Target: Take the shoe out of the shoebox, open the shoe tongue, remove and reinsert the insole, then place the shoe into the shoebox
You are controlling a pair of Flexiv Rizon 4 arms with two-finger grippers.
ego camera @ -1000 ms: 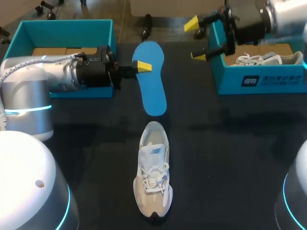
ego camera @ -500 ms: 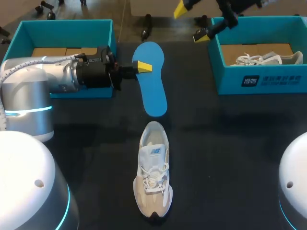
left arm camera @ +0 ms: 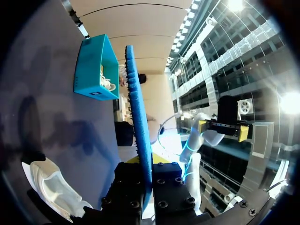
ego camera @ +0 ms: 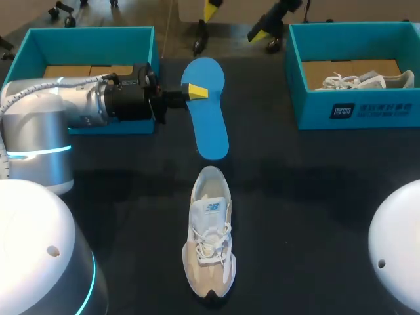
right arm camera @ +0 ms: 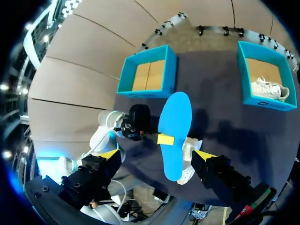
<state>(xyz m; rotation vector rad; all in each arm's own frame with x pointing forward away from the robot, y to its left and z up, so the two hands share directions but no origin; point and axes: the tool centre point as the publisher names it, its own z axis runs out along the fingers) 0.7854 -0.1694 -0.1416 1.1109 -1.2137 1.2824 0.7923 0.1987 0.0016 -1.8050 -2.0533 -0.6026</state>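
The blue insole (ego camera: 207, 111) hangs above the table, with my left gripper (ego camera: 193, 90) shut on its side edge. In the left wrist view the insole (left arm camera: 138, 108) stands edge-on between the fingers of my left gripper (left arm camera: 146, 185). The white and beige shoe (ego camera: 210, 239) lies on the dark table just below the insole, tongue spread. My right gripper (ego camera: 236, 20) is open and empty, high over the table's far edge. From the right wrist view its open gripper (right arm camera: 156, 154) looks down on the insole (right arm camera: 176, 112) and the shoe (right arm camera: 190, 161), which is partly covered.
A teal shoebox (ego camera: 357, 108) at the back right holds a second white shoe (ego camera: 361, 81). Another teal shoebox (ego camera: 39, 39) at the back left has cardboard on its floor, and my left arm lies along its front wall.
My right gripper has risen and moved from beside the right shoebox to high over the far edge, staying open. The left arm, the insole and the shoe have not moved.
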